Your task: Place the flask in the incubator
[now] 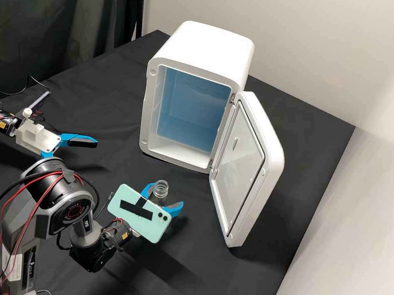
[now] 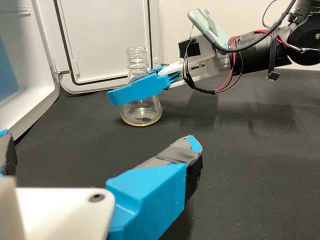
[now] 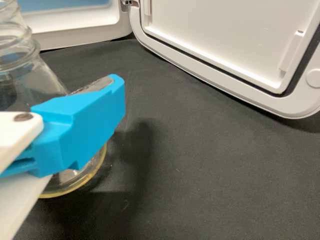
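Note:
A small clear glass flask (image 1: 161, 188) stands upright on the black bench, in front of the incubator's open door (image 1: 250, 160). The white incubator (image 1: 197, 58) has a blue inside with nothing in it. My right gripper (image 1: 165, 196) is open, with one blue finger on each side of the flask. The left wrist view shows one of its fingers (image 2: 140, 90) crossing the flask (image 2: 142, 111) just below the neck. In the right wrist view the flask (image 3: 20, 75) sits close beside my own finger (image 3: 75, 125). My left gripper (image 1: 75, 148) hangs open and holds nothing, well to the left of the incubator.
A mint-green phone (image 1: 140, 213) is strapped on the right arm's wrist. The open door stands out toward the bench's right edge (image 1: 331, 171). Red and black cables (image 1: 5, 196) run along both arms at the left. Bare bench lies between the flask and the incubator's opening.

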Available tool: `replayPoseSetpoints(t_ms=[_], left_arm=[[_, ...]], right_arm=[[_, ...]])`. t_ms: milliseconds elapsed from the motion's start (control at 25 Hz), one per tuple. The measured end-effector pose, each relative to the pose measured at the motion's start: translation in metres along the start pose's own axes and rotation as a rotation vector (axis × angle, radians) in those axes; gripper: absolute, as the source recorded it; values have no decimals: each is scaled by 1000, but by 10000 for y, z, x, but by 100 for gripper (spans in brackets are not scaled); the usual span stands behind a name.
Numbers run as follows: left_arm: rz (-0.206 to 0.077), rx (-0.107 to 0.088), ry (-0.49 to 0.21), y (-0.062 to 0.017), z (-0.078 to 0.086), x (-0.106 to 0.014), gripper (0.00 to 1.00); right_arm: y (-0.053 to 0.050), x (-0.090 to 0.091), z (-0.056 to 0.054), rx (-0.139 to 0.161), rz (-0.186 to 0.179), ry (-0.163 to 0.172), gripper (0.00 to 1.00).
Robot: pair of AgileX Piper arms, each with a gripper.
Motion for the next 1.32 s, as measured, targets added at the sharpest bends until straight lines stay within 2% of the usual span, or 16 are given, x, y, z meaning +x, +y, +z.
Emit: replayPoseSetpoints(t_ms=[760,880,960,1080,1200,1320], left_arm=[[2,0,0,4,0,4,100],[2,0,0,4,0,4,100],[1,1,-2,3,3,4,100],[1,1,-4,2,9,6,100],[0,2,-9,-1,23,8,100],[-1,2,-10,-1,25,8,100]], right_arm=[[11,5,-8,0,4,3,0],[49,-9,-44,4,18,15,0],[101,-30,-88,8,39,32,0],[253,-89,-141,37,97,63,0],[481,-164,-227,77,184,114,0],[619,-249,-305,102,240,156,0]])
